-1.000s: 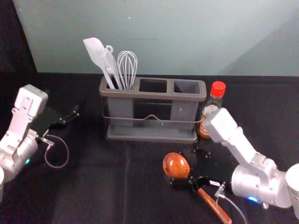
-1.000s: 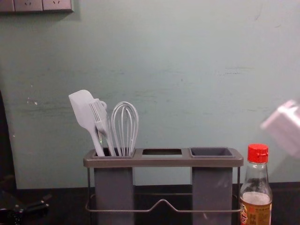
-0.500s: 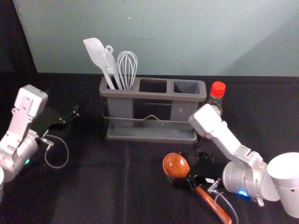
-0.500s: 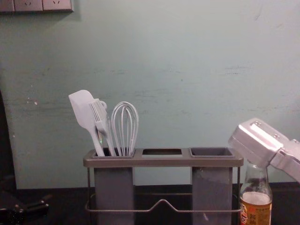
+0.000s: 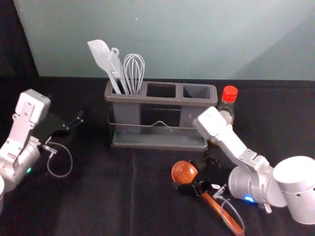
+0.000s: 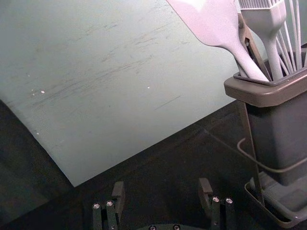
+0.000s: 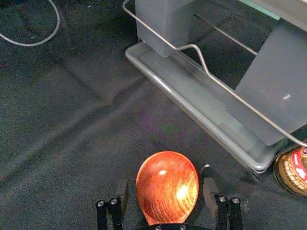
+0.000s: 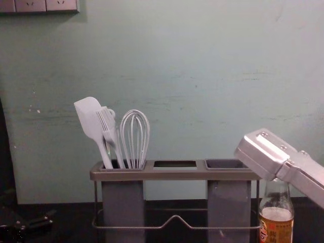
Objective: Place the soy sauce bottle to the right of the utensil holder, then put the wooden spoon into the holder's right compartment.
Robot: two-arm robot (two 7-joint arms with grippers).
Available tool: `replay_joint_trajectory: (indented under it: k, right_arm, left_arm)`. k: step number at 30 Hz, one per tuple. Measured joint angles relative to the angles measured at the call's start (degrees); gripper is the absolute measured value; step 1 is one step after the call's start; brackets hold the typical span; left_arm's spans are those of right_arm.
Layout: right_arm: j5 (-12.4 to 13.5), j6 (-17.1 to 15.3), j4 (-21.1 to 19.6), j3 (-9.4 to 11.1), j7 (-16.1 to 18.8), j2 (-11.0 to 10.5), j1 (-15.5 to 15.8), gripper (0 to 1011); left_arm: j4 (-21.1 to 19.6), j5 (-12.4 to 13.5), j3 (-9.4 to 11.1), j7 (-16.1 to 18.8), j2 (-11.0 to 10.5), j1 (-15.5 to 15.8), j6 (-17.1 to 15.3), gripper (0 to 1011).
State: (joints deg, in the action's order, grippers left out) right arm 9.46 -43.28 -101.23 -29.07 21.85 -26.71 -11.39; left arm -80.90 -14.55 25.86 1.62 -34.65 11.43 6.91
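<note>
Three pale kitchen tools stand in the left compartment of the holder [image 5: 162, 101] in the head view: a smooth flat spatula [image 5: 101, 55], a brush [image 5: 116, 66] and a looped wire whisk [image 5: 134, 73]. The middle and right compartments are squared openings in a rounded rim. Just to the holder's right is the soy sauce bottle [image 5: 227, 108], upright, its glass neck under a ridged red cap [image 5: 230, 93]. The wooden spoon [image 5: 184, 172] lies in front of the holder on the table [image 5: 103, 196], which wears dark, softly creased cloth; its glossy round bowl points away and its handle slants toward the near right. The right end effector [image 5: 193, 172] is low around the bowl. The left end effector [image 5: 69, 114] is parked to the holder's left, with cloth between them.

In the left wrist view, the left end effector [image 6: 162, 189] has its two fingers spread wide, near the holder's end and its bent wire rail [image 6: 273, 168].

In the right wrist view, the right end effector [image 7: 166, 187] is spread too, one finger on either side of the grained bowl. Beyond are the tray's rounded edge [image 7: 189, 109] and the bottle's labelled base.

In the chest view, the silver right arm [image 8: 268, 154] overlaps the bottle's top and the holder's right corner. A switch panel [image 8: 45, 6] is on the plain wall [image 8: 177, 76].
</note>
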Motion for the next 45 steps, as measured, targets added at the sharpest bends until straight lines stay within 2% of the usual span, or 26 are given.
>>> replay_joint_trajectory:
  k: [15, 45]
  right_arm:
    - [-1.9, -0.3, 3.0, -0.2, 1.6, 2.2, -1.4, 1003]
    - [-4.8, 0.4, 5.9, 1.7, 4.3, 4.4, -1.5, 1003]
  left_arm:
    - [0.0, 0.0, 0.0, 0.0, 0.0, 0.0, 0.0, 1005]
    - [0.0, 0.0, 0.0, 0.0, 0.0, 0.0, 0.0, 1005]
